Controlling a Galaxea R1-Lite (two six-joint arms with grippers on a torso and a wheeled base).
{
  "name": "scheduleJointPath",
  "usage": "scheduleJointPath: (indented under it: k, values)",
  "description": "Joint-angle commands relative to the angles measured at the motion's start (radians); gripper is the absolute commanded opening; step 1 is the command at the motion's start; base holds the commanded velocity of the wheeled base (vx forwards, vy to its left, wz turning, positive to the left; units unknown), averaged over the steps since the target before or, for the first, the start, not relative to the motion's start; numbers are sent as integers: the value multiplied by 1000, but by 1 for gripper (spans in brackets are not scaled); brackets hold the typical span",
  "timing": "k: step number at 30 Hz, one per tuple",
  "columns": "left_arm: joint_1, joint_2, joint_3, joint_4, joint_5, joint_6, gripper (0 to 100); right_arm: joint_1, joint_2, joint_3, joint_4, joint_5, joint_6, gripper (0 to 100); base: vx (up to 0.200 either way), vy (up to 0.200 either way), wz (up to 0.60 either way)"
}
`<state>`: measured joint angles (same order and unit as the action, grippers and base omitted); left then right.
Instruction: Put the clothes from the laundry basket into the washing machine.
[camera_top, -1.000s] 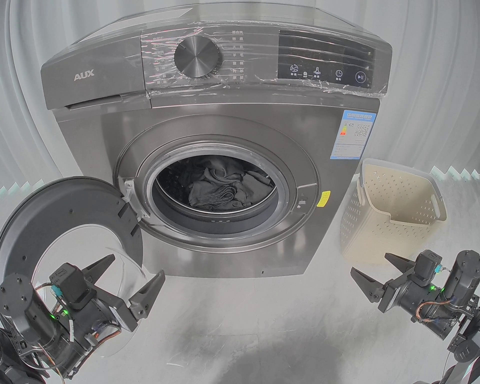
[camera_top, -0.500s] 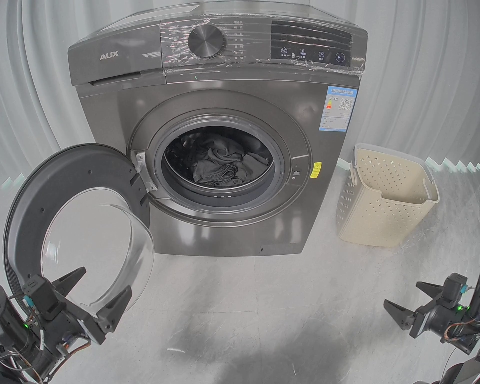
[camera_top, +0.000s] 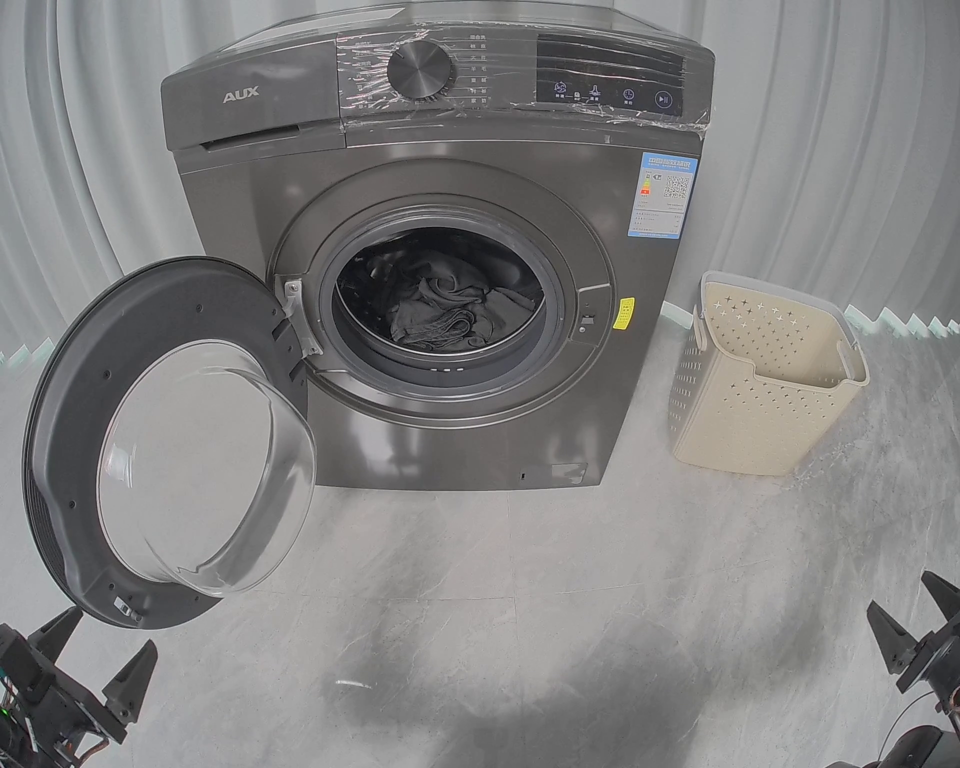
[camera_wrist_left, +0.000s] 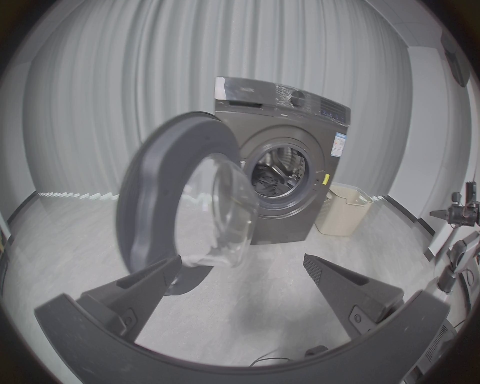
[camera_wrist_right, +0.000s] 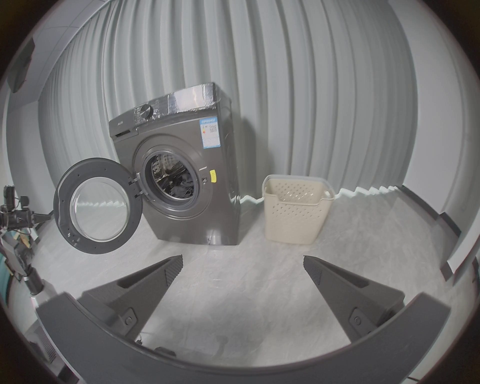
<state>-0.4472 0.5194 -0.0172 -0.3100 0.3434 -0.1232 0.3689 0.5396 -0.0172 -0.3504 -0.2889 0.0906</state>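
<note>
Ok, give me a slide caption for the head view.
Dark clothes lie in the washing machine, door open, laundry basket empty beside it.

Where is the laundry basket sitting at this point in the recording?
In the head view the laundry basket stands upright on the floor on the robot's right, close beside the washing machine's right side.

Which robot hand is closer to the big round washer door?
Left. The left gripper sits close by the open door's lower edge; the right gripper is far across the floor, on the laundry basket's side.
</note>
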Motion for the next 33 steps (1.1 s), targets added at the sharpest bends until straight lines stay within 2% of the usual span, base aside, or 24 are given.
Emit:
scheduleJointPath:
  k: [1,2,4,7,10,11,12,13,14,15,16,18,21,22,24,25,26,29,31,32,33]
  values:
    - [186,-371,17,204,-37,4,100,-111,-302,13,125,-3,-66,100,0,0,0]
    - [231,-423,17,238,-69,8,100,-122,-359,10,160,-6,-71,100,0,0,0]
    - [255,-432,17,243,-96,14,100,-154,-421,13,209,-7,-88,100,0,0,0]
    - [285,-430,17,243,-109,20,100,-176,-449,14,240,-24,-97,100,0,0,0]
    - [344,-430,17,243,-109,36,100,-194,-449,14,229,-75,-101,100,0,0,0]
    - [351,-432,17,241,-109,36,100,-197,-449,14,229,-81,-101,100,0,0,0]
    - [392,-441,17,243,-112,30,100,-226,-449,14,226,-99,-106,100,0,0,0]
    - [392,-441,17,243,-112,30,100,-226,-449,14,226,-99,-106,100,0,0,0]
    - [441,-489,17,243,-164,27,100,-249,-449,14,232,-101,-103,100,0,0,0]
    - [453,-515,17,243,-205,25,100,-249,-449,14,238,-101,-101,100,0,0,0]
    - [452,-519,17,243,-228,39,100,-249,-449,14,242,-93,-101,100,0,0,0]
    - [452,-519,17,243,-241,46,100,-248,-449,16,245,-61,-98,100,0,0,0]
    - [452,-519,17,243,-242,48,100,-248,-448,16,271,109,-97,100,0,0,0]
    - [452,-519,17,243,-245,53,100,-249,-448,16,283,113,-104,100,0,0,0]
    - [452,-519,17,244,-242,71,100,-280,-452,14,294,76,-154,100,0,0,0]
    - [452,-519,17,244,-239,73,100,-355,-471,11,303,71,-196,100,0,0,0]
    - [452,-519,17,244,-231,70,100,-415,-484,11,300,85,-212,100,0,0,0]
    - [452,-519,17,244,-205,66,100,-386,-507,11,300,128,-209,100,0,0,0]
    - [452,-519,17,246,-201,68,100,-370,-540,8,306,186,-190,100,0,0,0]
    - [452,-519,17,244,-199,68,100,-370,-540,6,306,198,-180,100,0,0,0]
    - [452,-519,17,244,-195,77,100,-370,-540,3,317,260,-115,100,0,0,0]
